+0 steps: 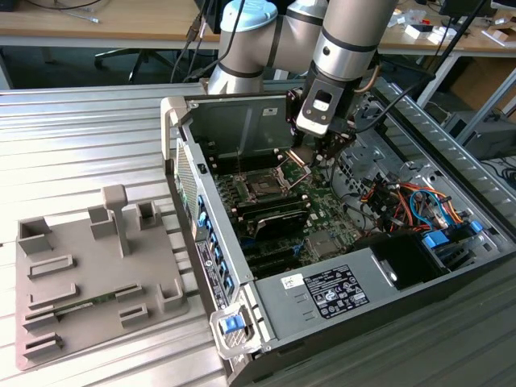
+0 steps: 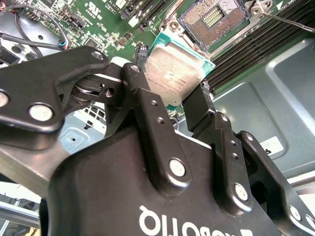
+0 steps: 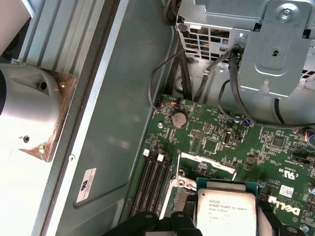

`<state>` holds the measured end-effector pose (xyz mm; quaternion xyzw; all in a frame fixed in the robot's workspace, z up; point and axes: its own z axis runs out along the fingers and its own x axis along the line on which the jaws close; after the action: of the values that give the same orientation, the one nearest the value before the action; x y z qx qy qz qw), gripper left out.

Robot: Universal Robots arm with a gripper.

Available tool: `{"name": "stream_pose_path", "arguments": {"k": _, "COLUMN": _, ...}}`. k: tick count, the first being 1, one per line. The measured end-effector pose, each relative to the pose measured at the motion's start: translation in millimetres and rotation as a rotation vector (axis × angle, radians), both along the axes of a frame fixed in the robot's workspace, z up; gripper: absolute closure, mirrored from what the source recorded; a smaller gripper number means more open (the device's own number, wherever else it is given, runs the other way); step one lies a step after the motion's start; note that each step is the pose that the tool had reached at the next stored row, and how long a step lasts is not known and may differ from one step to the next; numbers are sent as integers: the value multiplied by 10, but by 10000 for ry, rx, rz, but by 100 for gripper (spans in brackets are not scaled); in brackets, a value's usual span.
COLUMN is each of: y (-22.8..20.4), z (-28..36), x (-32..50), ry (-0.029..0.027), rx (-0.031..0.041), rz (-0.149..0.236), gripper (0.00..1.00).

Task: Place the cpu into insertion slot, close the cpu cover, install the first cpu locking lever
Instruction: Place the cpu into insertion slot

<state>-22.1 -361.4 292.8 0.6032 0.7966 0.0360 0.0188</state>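
In the exterior view, the tool (image 1: 313, 155) hung inside the open computer case (image 1: 242, 121), near the insertion slot (image 1: 262, 188). In the second wrist view, its fingers (image 2: 142, 98) pinched the cpu (image 2: 174, 73), held apart from the bare insertion slot (image 2: 214, 17). In the first wrist view, the cpu (image 3: 225, 211) showed silvery over the green motherboard (image 3: 221, 137).

Print on cpu (image 3: 225, 212), mobo (image 3: 256, 132), case label (image 1: 334, 293)

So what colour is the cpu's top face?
The cpu is silvery grey, green-edged; best in the second wrist view.
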Motion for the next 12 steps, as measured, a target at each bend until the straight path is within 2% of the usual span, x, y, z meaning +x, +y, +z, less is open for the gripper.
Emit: {"name": "stream_pose_path", "arguments": {"k": 12, "y": 0, "z": -2, "x": 0, "ry": 0, "rx": -1, "rz": -102, "gripper": 45}}
